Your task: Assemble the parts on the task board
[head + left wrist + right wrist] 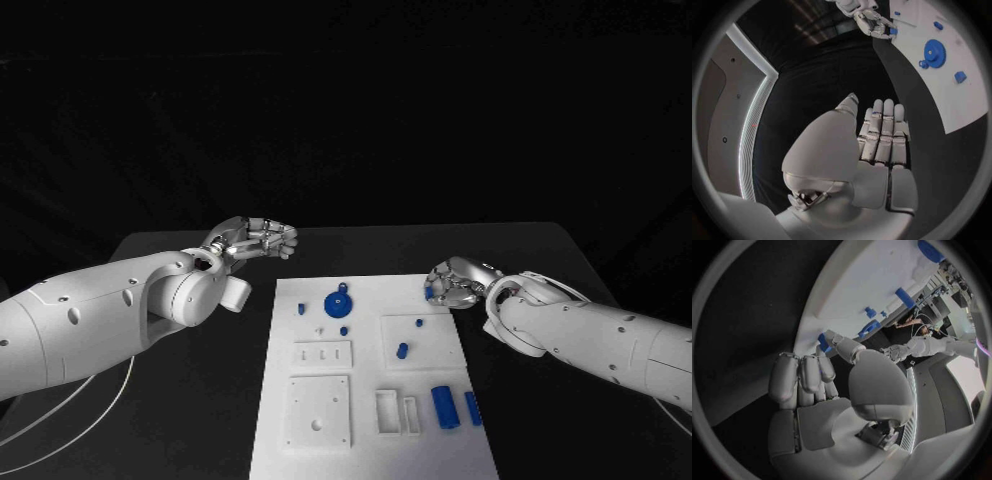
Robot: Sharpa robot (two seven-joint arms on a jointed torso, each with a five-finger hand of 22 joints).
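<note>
1. Small blue part (431, 291) sits at the right edge of the white board (361, 440), far end, pinched in the right hand (459, 283). Right wrist view shows a blue piece (823, 342) at the fingertips, right against the board's edge.
2. Handling, my read: rigid moulded plastic, very light, smooth, so it could twist or pop out of a fingertip pinch. Hold it on opposite flat sides, low force, keep it square to its seat.
3. Other parts on the board: blue gear (339, 304) near the far left corner, small peg (402, 350) mid-board, two blue cylinders (444, 408) near the right edge, closer to the robot. All loose-looking, same light stiff stuff.
4. Board has recessed blocks and slots; which seat the held part goes in, can't tell.
5. Left hand (254, 240) is off the board, above the black table (188, 400) at the far left corner. Holds nothing; fingers look curled in from the head view, lying together in its wrist view (879, 135).
</note>
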